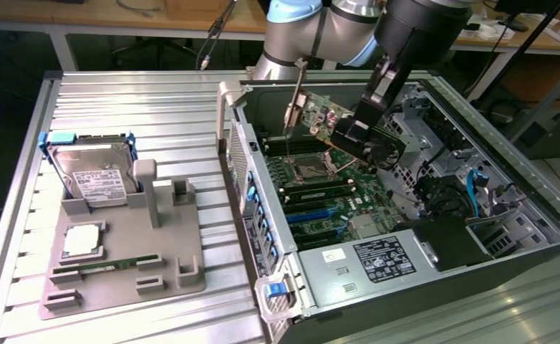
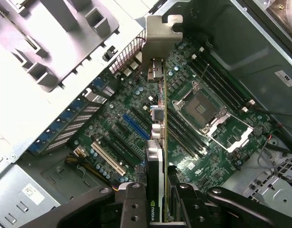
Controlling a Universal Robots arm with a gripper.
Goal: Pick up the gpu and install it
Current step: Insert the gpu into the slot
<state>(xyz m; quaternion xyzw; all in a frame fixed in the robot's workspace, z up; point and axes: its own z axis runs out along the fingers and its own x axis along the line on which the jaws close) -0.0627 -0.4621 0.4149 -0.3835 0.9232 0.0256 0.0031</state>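
The gpu point(image 1: 330, 123) is a green card with a dark cooler and a silver end bracket point(image 1: 296, 107). It hangs tilted in the air inside the open computer case point(image 1: 509, 215), above the motherboard point(image 1: 320, 188). My gripper point(image 1: 359, 133) is shut on it from above. In the wrist view the gpu point(image 2: 156, 156) shows edge-on, its bracket point(image 2: 161, 40) at the far end, clamped between my black fingers point(image 2: 132, 205) of the gripper point(image 2: 158, 211). Below it lie the motherboard point(image 2: 136, 95) with a blue slot point(image 2: 136, 126) and the CPU socket point(image 2: 203, 107). The card's edge is apart from the slots.
A grey parts holder point(image 1: 170, 247) on the slatted table at the exterior view's left carries a silver hard drive point(image 1: 94, 178), a narrow RAM stick point(image 1: 108, 266) and a small silver chip point(image 1: 81, 241). Case walls, drive cages point(image 1: 480, 193) and the power supply point(image 1: 376, 261) surround the motherboard.
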